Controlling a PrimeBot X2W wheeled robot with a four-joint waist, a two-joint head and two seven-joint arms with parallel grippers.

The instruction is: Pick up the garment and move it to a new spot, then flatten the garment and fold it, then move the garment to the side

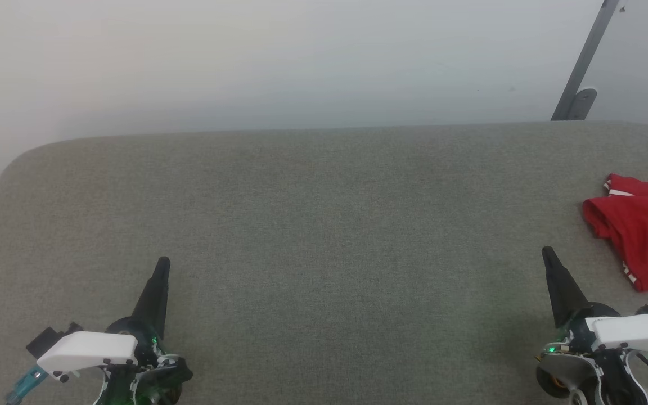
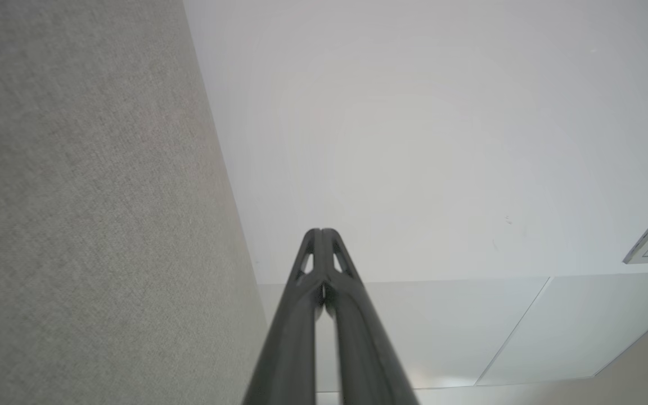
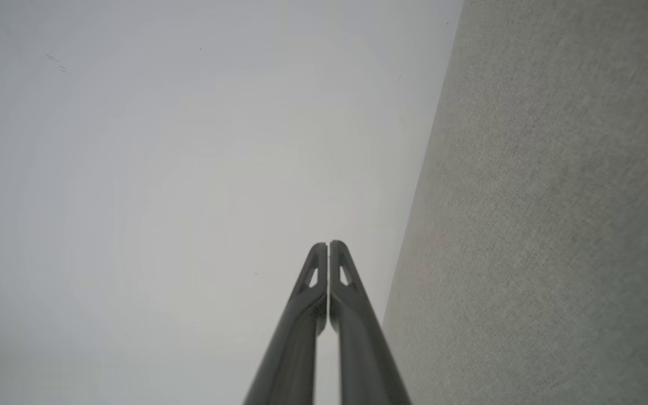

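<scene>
The garment (image 1: 642, 230), a red jersey with bits of white trim, lies crumpled at the right edge of the grey padded table (image 1: 324, 225), partly cut off by the frame. My right gripper (image 1: 548, 253) is shut and empty at the lower right, its tip a short way left of and below the garment, apart from it. My left gripper (image 1: 163, 263) is shut and empty at the lower left, far from the garment. In the left wrist view the left gripper (image 2: 322, 232) has its fingers pressed together. The right gripper (image 3: 328, 245) looks the same in its own wrist view.
A pale wall stands behind the table's far edge. A grey slanted metal bar (image 1: 585, 62) with a foot bracket leans at the back right. The table's left corner is rounded (image 1: 14, 163). Grey fabric (image 2: 88, 214) fills one side of each wrist view (image 3: 554, 225).
</scene>
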